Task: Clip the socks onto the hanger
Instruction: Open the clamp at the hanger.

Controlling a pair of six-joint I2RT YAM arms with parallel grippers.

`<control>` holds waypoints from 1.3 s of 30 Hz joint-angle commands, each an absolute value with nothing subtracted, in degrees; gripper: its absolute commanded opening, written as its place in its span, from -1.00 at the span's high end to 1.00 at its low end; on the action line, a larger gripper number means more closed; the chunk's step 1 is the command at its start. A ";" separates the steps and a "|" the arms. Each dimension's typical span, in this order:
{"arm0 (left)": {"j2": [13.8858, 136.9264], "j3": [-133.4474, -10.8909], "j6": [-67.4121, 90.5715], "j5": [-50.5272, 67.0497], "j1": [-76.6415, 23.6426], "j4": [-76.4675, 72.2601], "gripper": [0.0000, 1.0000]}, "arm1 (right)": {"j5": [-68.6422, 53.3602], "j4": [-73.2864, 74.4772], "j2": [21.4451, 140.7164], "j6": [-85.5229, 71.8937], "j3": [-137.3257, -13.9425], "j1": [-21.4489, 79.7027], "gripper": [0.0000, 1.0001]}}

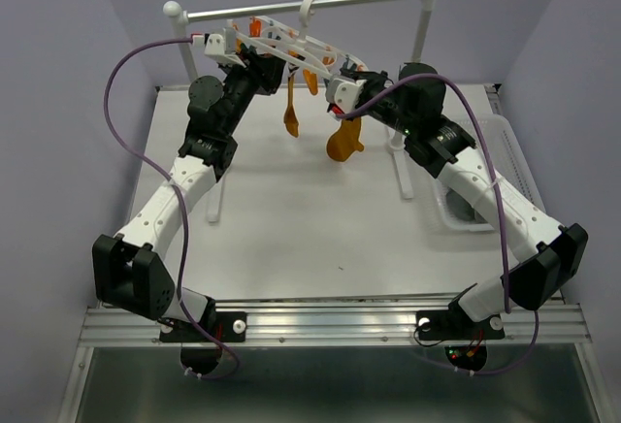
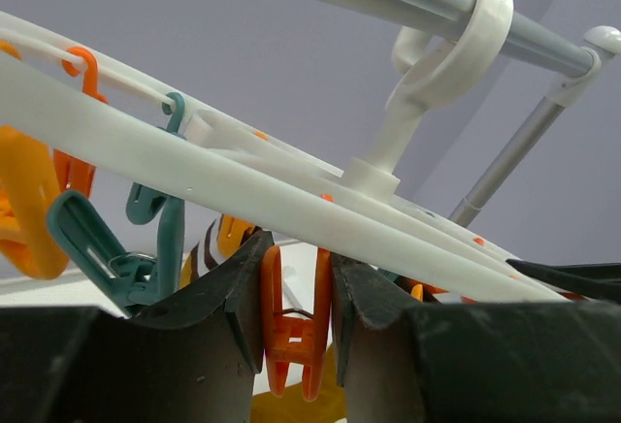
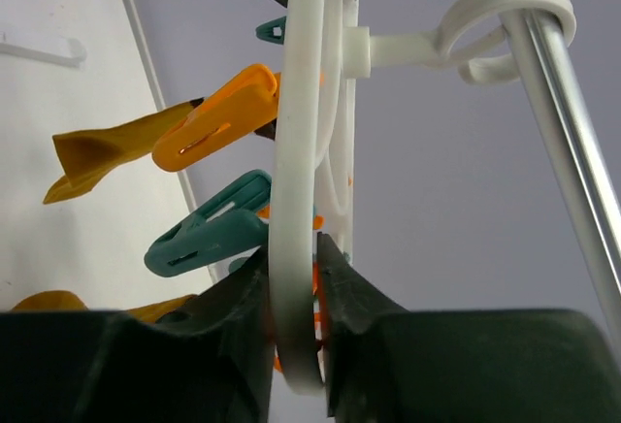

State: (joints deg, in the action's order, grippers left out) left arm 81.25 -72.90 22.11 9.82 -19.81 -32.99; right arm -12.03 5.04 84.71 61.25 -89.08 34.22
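Observation:
The white hanger [image 1: 291,43] hangs by its hook from the rail, tilted down to the right. Two mustard socks [image 1: 290,114] [image 1: 343,140] dangle from its clips. My left gripper [image 1: 258,56] reaches up under the frame's left side. In the left wrist view its jaws [image 2: 296,253] are shut on the handles of an orange clip [image 2: 294,331], with a striped sock [image 2: 208,248] behind. My right gripper [image 1: 337,88] is shut on the hanger's white rim [image 3: 296,200]. In the right wrist view an orange clip [image 3: 218,117] holds a mustard sock [image 3: 97,156].
The metal rail [image 1: 301,4] on white posts spans the back of the table. A clear plastic basket [image 1: 509,166] sits at the right edge under my right arm, with something dark grey inside [image 1: 464,211]. An unused teal clip [image 3: 209,229] hangs by my right fingers.

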 commanded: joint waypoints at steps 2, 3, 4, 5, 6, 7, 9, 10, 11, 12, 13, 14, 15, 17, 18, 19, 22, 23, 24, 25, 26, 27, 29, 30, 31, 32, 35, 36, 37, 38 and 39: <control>76.91 -75.32 26.01 2.11 -19.16 -32.61 1.00 | -9.66 4.13 82.80 58.36 -88.07 33.93 0.20; 76.56 -74.97 26.02 1.85 -19.16 -32.52 1.00 | -10.19 4.13 82.36 58.53 -87.72 33.93 0.11; 76.12 -74.27 26.62 0.63 -19.33 -32.43 1.00 | -10.54 4.04 81.66 58.71 -87.02 33.93 -0.08; 75.42 -73.92 26.46 0.62 -19.42 -32.43 1.00 | -11.16 4.48 81.30 58.62 -86.92 33.93 -0.17; 75.06 -73.66 26.54 -1.12 -19.51 -32.43 1.00 | -11.60 4.83 81.12 58.80 -86.84 33.93 -0.25; 74.71 -73.13 26.80 -2.36 -19.77 -32.52 1.00 | -11.78 5.09 80.86 58.71 -86.84 33.93 -0.48; 73.83 -72.86 26.80 -3.68 -20.13 -32.08 1.00 | -12.57 7.20 79.98 58.71 -87.10 33.93 -0.82; 73.57 -72.69 26.81 -4.21 -20.30 -32.08 1.00 | -12.92 7.90 79.46 58.62 -87.10 33.93 -0.95; 73.39 -72.42 26.72 -5.18 -20.56 -31.99 1.00 | -13.44 8.69 78.93 58.45 -87.01 33.93 -1.00; 72.87 -72.25 26.89 -5.88 -20.65 -31.64 1.00 | -14.49 11.14 77.62 58.62 -87.27 33.93 -1.00; 72.69 -72.16 26.72 -6.15 -20.74 -31.55 1.00 | -15.37 12.29 76.91 58.45 -87.28 33.93 -1.00; 72.42 -71.90 26.63 -7.11 -20.92 -31.38 1.00 | -17.38 13.35 76.12 57.84 -87.36 33.93 -1.00; 72.33 -71.89 26.80 -7.38 -21.00 -30.94 1.00 | -18.27 14.93 74.55 57.48 -87.10 33.93 -1.00; 72.07 -71.89 26.37 -8.17 -21.18 -30.50 1.00 | -19.77 16.43 72.96 56.00 -86.84 33.93 -1.00; 72.07 -71.89 26.11 -8.26 -21.27 -30.15 1.00 | -19.86 17.22 71.73 55.03 -86.84 33.93 -1.00; 71.98 -71.89 26.10 -8.26 -21.27 -29.89 1.00 | -19.69 17.84 71.11 54.24 -86.66 33.93 -1.00; 72.07 -71.98 26.10 -9.14 -21.44 -29.27 1.00 | -16.36 18.98 69.09 48.80 -85.70 33.93 -1.00; 72.16 -72.07 26.10 -9.23 -21.45 -29.18 1.00 | -10.52 18.98 69.08 43.56 -85.61 33.93 -1.00; 72.25 -72.07 26.02 -9.32 -21.53 -28.74 1.00 | -6.28 18.64 69.26 40.11 -85.43 33.93 -1.00; 72.16 -71.98 26.10 -9.58 -21.53 -28.74 1.00 | -1.80 18.28 69.69 36.95 -84.99 33.93 -1.00; 72.25 -71.81 26.02 -9.93 -21.62 -28.57 1.00 | 6.94 18.11 70.57 31.61 -83.34 33.93 -1.00; 72.33 -71.72 26.19 -10.02 -21.62 -28.30 1.00 | 10.60 18.11 70.92 29.12 -82.28 33.93 -1.00; 72.07 -71.46 26.37 -10.46 -21.80 -27.60 1.00 | 16.32 18.37 71.10 24.29 -79.73 33.93 -1.00; 71.98 -71.11 26.80 -10.55 -21.88 -27.60 1.00 | 20.09 18.37 70.32 22.69 -76.67 33.93 -1.00; 71.90 -70.67 26.81 -10.89 -21.97 -27.60 1.00 | 21.34 18.46 69.79 21.11 -75.34 33.93 -1.00; 71.72 -70.49 26.89 -11.07 -21.97 -27.42 1.00 | 22.14 18.63 69.09 17.53 -74.19 33.93 -1.00; 71.54 -70.57 27.16 -11.25 -22.15 -26.19 1.00 | 25.20 20.38 65.93 9.45 -71.20 33.93 -1.00; 71.54 -70.66 26.98 -11.60 -22.15 -25.84 1.00 | 26.18 21.26 64.79 6.71 -70.58 33.93 -1.00; 71.37 -70.66 26.81 -11.69 -22.15 -25.67 1.00 | 27.32 24.23 64.34 1.81 -70.40 33.23 -1.00; 71.37 -70.66 26.81 -11.78 -22.15 -25.49 1.00 | 27.33 24.26 63.99 0.02 -70.05 33.22 -1.00; 71.37 -70.84 27.07 -11.95 -22.24 -25.40 1.00 | 27.33 26.78 63.72 -3.13 -69.53 31.40 -1.00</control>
